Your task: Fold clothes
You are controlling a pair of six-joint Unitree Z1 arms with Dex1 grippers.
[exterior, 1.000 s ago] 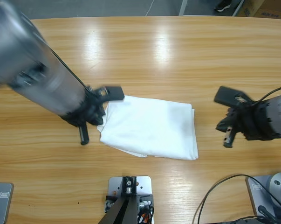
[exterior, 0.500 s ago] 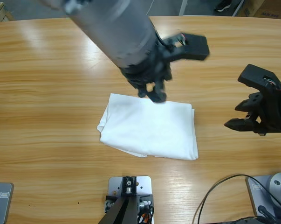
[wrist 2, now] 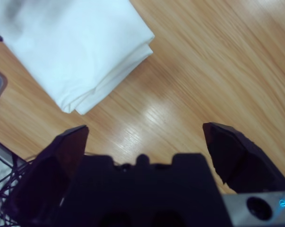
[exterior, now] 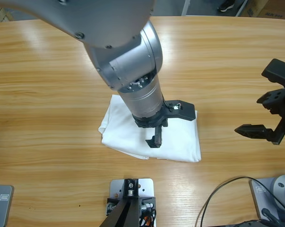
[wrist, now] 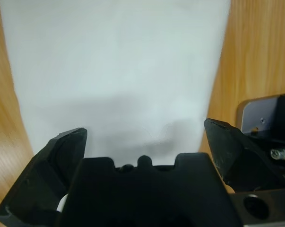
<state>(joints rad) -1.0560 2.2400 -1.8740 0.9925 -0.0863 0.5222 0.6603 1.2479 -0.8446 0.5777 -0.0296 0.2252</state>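
Observation:
The clothes are one white shirt (exterior: 125, 125), folded into a flat rectangle near the middle of the wooden table (exterior: 47, 75). My left gripper (exterior: 156, 137) hangs directly over the shirt's front half, open, and its arm covers the shirt's centre. In the left wrist view, white cloth (wrist: 118, 61) fills the space between and beyond the spread jaws of the left gripper (wrist: 144, 132). Nothing is held. My right gripper (exterior: 263, 116) is open off to the shirt's right, over bare wood. The right wrist view has the shirt's layered corner (wrist 2: 71, 42) up ahead of the right gripper (wrist 2: 147, 132).
The big silver arm comes in from the upper left and hides much of the table behind the shirt. Black cables (exterior: 218, 198) lie at the front right, and cables (wrist 2: 5, 189) also show low in the right wrist view. Floor lies beyond the table's far edge.
The left arm swung from the shirt's left edge, round its far side, to directly above it. The right gripper drew back toward the right edge.

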